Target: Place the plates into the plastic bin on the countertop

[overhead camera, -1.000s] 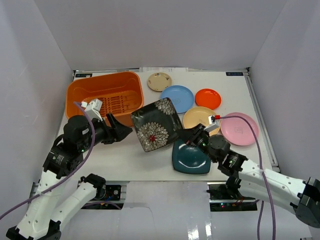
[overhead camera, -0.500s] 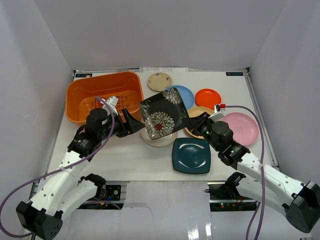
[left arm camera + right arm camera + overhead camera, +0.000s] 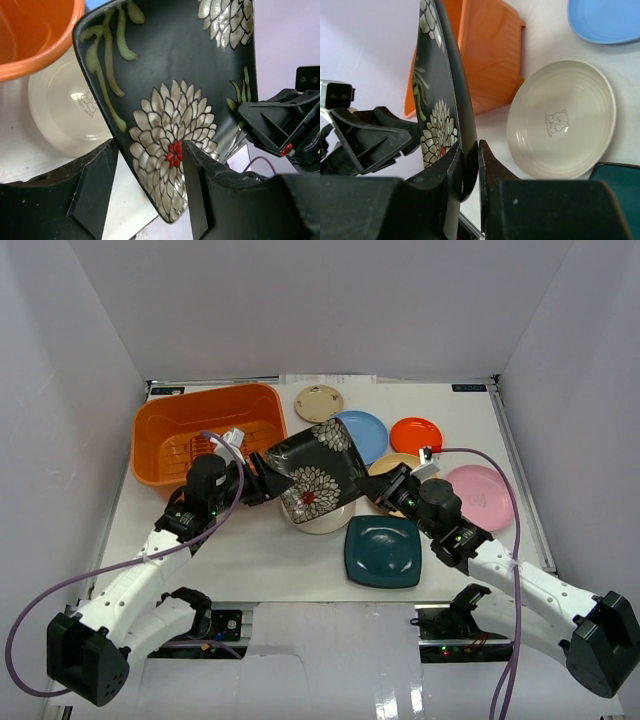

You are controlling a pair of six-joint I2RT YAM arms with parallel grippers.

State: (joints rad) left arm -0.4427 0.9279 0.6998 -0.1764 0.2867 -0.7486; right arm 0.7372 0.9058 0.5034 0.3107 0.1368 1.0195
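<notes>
The black floral square plate (image 3: 315, 473) hangs tilted in the air over the round cream plate (image 3: 322, 519). My right gripper (image 3: 470, 170) is shut on the floral plate's (image 3: 437, 115) right rim. My left gripper (image 3: 150, 190) is open astride the opposite corner of that plate (image 3: 175, 100); its right finger (image 3: 197, 195) lies against the patterned face, and a gap shows at the left finger (image 3: 95, 187). The orange plastic bin (image 3: 210, 430) stands at the back left of the white countertop (image 3: 250, 555), just behind the left gripper (image 3: 262, 485).
Lying flat on the countertop are a dark teal square plate (image 3: 382, 552), a small tan plate (image 3: 319, 402), a light blue plate (image 3: 365, 435), an orange-red plate (image 3: 416, 436), a half-hidden peach-yellow plate (image 3: 400, 466) and a pink plate (image 3: 485, 496). White walls close in three sides.
The right gripper kept the floral plate raised and tilted over the cream plate. The left arm reached right, put its jaws over the plate's left corner, and they have narrowed.
</notes>
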